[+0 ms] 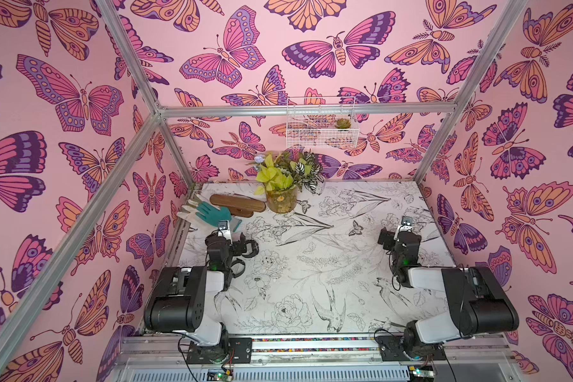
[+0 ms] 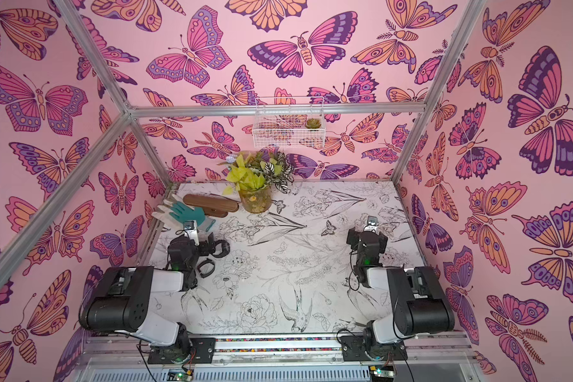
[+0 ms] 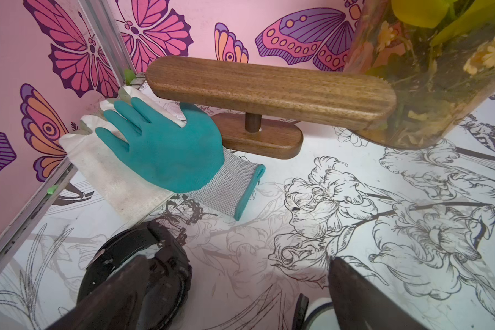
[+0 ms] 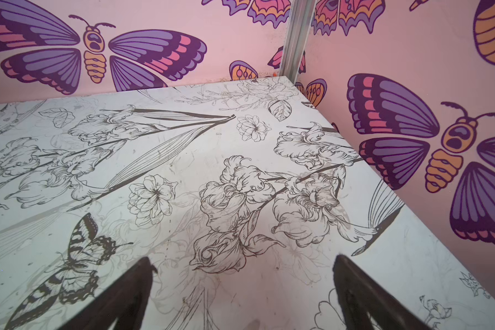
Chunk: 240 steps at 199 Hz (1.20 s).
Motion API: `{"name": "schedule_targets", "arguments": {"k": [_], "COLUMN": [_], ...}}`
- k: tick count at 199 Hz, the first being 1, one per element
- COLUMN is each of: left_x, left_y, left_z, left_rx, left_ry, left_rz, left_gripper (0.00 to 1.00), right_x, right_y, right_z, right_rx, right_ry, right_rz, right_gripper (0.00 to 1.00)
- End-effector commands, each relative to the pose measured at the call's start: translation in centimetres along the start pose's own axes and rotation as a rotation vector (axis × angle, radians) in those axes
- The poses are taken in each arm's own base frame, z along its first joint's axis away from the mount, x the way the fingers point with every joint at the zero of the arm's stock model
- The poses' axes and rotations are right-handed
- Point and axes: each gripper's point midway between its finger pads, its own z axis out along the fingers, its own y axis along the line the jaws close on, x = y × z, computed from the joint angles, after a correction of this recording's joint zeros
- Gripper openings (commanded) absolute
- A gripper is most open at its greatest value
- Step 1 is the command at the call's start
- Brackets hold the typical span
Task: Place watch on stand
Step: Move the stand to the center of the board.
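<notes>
Nothing is done yet: the watch [image 3: 132, 243] lies on the table [image 3: 297, 228] at nine o'clock from its centre, partly under one finger of my wide-open left gripper [image 3: 239, 259], ungripped. The stand [image 3: 269, 88] sits bare at ten o'clock, beside a glove [image 3: 166, 154]. My right gripper [image 4: 245, 257] hangs open and empty. Grasping, carrying and placing all remain.

Teal glove [image 1: 212, 211] lying on white glove [image 1: 186, 215] in far corner; plant jar [image 1: 281, 201] sitting nearby; wire basket [image 1: 311, 139] hanging on wall, holding succulent [image 1: 343, 123].
</notes>
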Motion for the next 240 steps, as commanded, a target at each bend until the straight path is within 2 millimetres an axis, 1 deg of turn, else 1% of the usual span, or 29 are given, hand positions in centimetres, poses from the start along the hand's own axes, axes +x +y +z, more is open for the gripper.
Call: {"name": "schedule_targets", "arguments": {"k": [1,181,192,199,201,203,218,225,236,240], "left_x": [-0.5,-0.5,-0.9,-2.0,-1.0,-0.9,-1.7,-2.1,-2.3,-3.3], "left_y": [0.0,0.0,-0.6,-1.2,-1.3,-1.3,-1.4,-1.6,-2.4,-2.6], "left_z": [0.1,0.0,-0.5,-1.1,-1.6,-1.8,-3.0,-3.4,-3.9,-4.5], "left_rx": [0.001,0.003,0.037,0.067,0.071,0.072,0.047,0.048,0.063,0.067], "left_ry": [-0.010,-0.013,-0.036,-0.074,-0.054,-0.055,-0.071,-0.072,-0.058,-0.080], "left_rz": [-0.008,-0.006,0.013,0.029,0.035,0.040,0.051,0.057,0.069,0.069], "left_gripper": [0.99,0.99,0.99,0.99,0.99,0.99,0.99,0.99,0.99,0.99], "right_x": [0.2,0.2,0.1,-0.1,-0.2,-0.4,-1.6,-1.9,-2.9,-3.3], "right_y": [-0.1,-0.1,0.0,0.5,0.8,1.0,2.5,2.5,2.1,2.0], "right_z": [0.1,0.1,0.0,-0.2,-0.3,-0.3,-1.3,-1.7,-2.5,-2.9], "right_rx": [-0.001,-0.001,-0.007,-0.040,-0.058,-0.071,-0.157,-0.160,-0.149,-0.146], "right_ry": [0.002,0.000,-0.006,-0.016,-0.020,-0.026,-0.039,-0.013,-0.019,-0.031], "right_rz": [0.013,0.012,0.011,0.002,-0.003,-0.011,-0.065,-0.077,-0.067,-0.059], "right_gripper": [0.99,0.99,0.99,0.99,0.99,0.99,0.99,0.99,0.99,0.99]}}
